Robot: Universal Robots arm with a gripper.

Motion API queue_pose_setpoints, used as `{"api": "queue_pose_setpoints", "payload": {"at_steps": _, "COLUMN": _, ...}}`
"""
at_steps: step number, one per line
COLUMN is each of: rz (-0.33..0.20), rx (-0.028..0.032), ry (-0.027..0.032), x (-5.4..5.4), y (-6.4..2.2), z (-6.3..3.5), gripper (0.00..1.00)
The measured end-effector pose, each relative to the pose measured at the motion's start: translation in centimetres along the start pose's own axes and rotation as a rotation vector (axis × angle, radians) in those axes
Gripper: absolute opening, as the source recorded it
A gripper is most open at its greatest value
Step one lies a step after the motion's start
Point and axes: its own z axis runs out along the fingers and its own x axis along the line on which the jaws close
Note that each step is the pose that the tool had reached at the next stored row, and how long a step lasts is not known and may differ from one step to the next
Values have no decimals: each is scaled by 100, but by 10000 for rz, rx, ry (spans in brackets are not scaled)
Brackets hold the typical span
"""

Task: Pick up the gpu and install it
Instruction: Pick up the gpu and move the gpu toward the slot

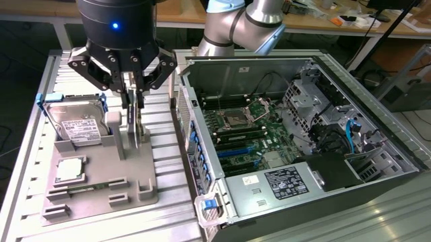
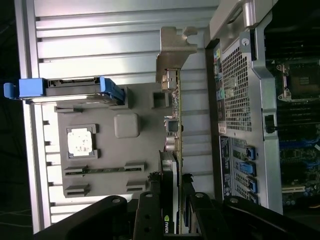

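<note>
The gpu (image 1: 139,123) is a thin card standing on edge in a slot of the grey fixture tray (image 1: 138,174), to the exterior view's left of the open computer case (image 1: 323,60). My gripper (image 1: 135,98) comes down on it from above, one finger on each face, shut on the card's upper edge. In the wrist view the gpu (image 2: 175,115) runs edge-on, its silver bracket (image 2: 176,44) at the far end. There my gripper (image 2: 171,212) pinches its near end, with the black fingers (image 2: 149,212) pressed against the shroud.
A hard drive (image 1: 75,123) in a blue frame and a square CPU chip (image 1: 69,170) sit on the same tray. The motherboard (image 1: 235,131) lies exposed inside the case, beside cables and a drive cage (image 1: 306,101). A cluttered workbench (image 1: 336,20) runs behind.
</note>
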Motion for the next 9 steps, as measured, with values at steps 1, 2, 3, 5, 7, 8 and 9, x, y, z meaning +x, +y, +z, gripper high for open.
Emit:
{"api": "queue_pose_setpoints", "payload": {"at_steps": 1, "rz": 0, "rx": 0, "ry": 0, "x": 0, "y": 0, "z": -10, "gripper": 27}}
{"api": "queue_pose_setpoints", "payload": {"at_steps": 2, "rz": 0, "rx": 0, "ry": 0, "x": -1, "y": 1, "z": -21, "gripper": 27}}
{"api": "queue_pose_setpoints", "payload": {"at_steps": 3, "rz": 0, "rx": 0, "ry": 0, "x": -1, "y": 2, "z": -32, "gripper": 27}}
{"api": "queue_pose_setpoints", "payload": {"at_steps": 5, "rz": 0, "rx": -1, "ry": -1, "x": -1, "y": 2, "z": -38, "gripper": 27}}
{"api": "queue_pose_setpoints", "payload": {"at_steps": 7, "rz": 0, "rx": 0, "ry": 0, "x": -1, "y": 2, "z": -39, "gripper": 27}}
{"api": "queue_pose_setpoints", "payload": {"at_steps": 8, "rz": 0, "rx": 0, "ry": 0, "x": -1, "y": 2, "z": -38, "gripper": 27}}
{"api": "queue_pose_setpoints", "payload": {"at_steps": 9, "rz": 0, "rx": 0, "ry": 1, "x": -1, "y": 2, "z": -39, "gripper": 27}}
